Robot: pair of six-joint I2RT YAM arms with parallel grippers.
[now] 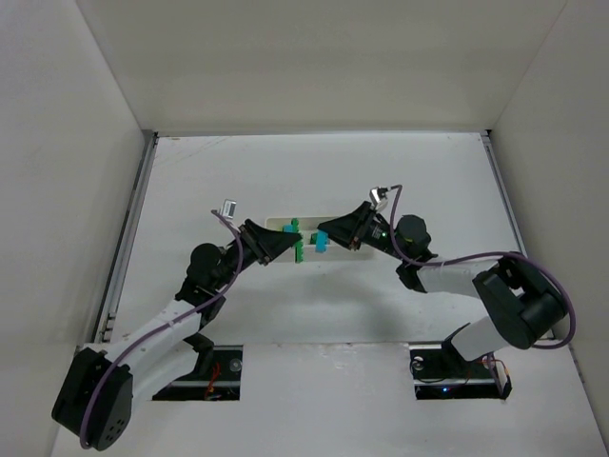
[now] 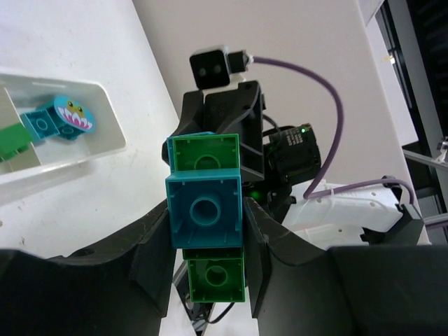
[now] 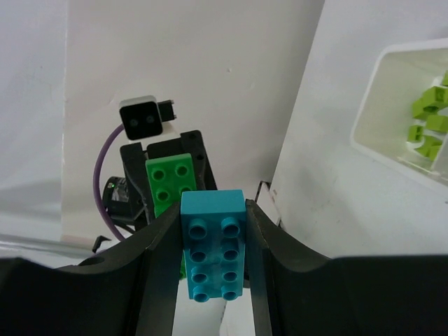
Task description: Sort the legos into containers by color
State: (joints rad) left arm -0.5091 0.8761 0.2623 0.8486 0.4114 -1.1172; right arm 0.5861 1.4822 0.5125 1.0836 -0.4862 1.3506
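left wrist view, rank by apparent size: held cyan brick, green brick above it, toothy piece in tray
1. cyan brick
2. green brick above it
3. toothy piece, farther off, so true size unsure

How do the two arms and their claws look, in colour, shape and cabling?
The left arm and right arm have white links and bulky black joints. The left claw and right claw are black, with two broad fingers. A purple cable runs to a small white camera on each.

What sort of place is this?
Probably a robot test bench: a left arm and right arm bolted to a white table, walls boxing it in, toy bricks and a tray.
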